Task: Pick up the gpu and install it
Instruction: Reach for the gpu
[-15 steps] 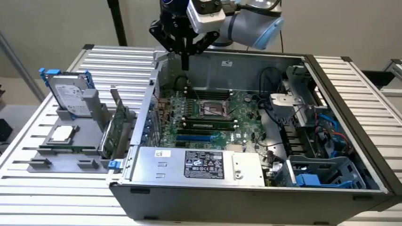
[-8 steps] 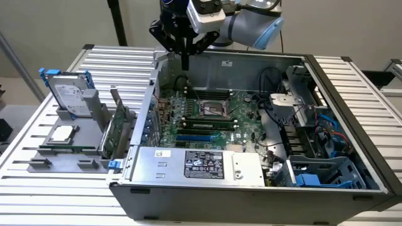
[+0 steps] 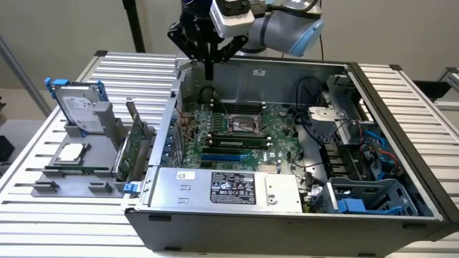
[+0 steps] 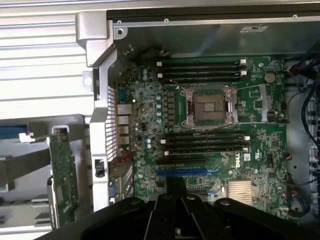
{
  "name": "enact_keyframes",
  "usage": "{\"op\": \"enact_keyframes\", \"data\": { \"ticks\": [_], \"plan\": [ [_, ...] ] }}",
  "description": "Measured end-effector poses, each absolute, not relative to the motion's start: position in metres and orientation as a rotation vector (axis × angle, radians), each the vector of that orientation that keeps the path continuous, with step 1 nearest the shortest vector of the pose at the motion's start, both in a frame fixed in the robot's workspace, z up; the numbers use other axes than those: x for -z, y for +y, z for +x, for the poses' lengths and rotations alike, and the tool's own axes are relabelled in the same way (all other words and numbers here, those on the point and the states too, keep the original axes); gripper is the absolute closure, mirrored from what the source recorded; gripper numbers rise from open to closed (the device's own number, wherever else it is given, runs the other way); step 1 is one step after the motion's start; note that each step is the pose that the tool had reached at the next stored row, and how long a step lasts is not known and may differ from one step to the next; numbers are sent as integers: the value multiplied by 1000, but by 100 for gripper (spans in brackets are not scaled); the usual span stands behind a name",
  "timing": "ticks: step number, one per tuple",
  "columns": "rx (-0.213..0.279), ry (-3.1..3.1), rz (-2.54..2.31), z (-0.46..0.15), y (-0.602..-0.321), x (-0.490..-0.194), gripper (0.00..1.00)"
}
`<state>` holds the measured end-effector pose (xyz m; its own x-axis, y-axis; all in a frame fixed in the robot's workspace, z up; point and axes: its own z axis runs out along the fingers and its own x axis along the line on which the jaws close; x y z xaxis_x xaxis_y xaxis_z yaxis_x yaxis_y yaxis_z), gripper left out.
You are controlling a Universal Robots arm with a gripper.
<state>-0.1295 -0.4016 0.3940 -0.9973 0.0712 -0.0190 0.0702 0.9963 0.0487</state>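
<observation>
Gpu [image 3: 137,148]: thin green board, upright on edge in grey rack [image 3: 72,185].

I watched the open computer case [image 3: 287,231] lying on the slatted metal table [image 3: 136,64]. Its green motherboard [image 3: 276,126] lay bare. The processor socket [image 3: 242,124] sat near the middle, with long black memory slots [image 4: 200,70] on two sides of it and a blue expansion slot [image 4: 182,172] close to a small finned heatsink [image 4: 240,192]. A grey power supply [image 3: 222,188] with a black label ran along the case's near wall. At the exterior view's left, a grey fixture [image 3: 72,189] held a silver hard drive [image 3: 77,110] upright in a blue frame — a small square processor chip [image 3: 72,153] lay flat beside it. Blue cables [image 3: 381,149] ran through the bay at the exterior view's right.
</observation>
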Motion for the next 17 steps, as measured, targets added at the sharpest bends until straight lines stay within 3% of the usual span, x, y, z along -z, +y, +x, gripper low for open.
{"op": "enact_keyframes", "data": {
  "ticks": [17],
  "plan": [
    [-75, 3114, 110, -207, -431, -393, 100]
  ]
}}
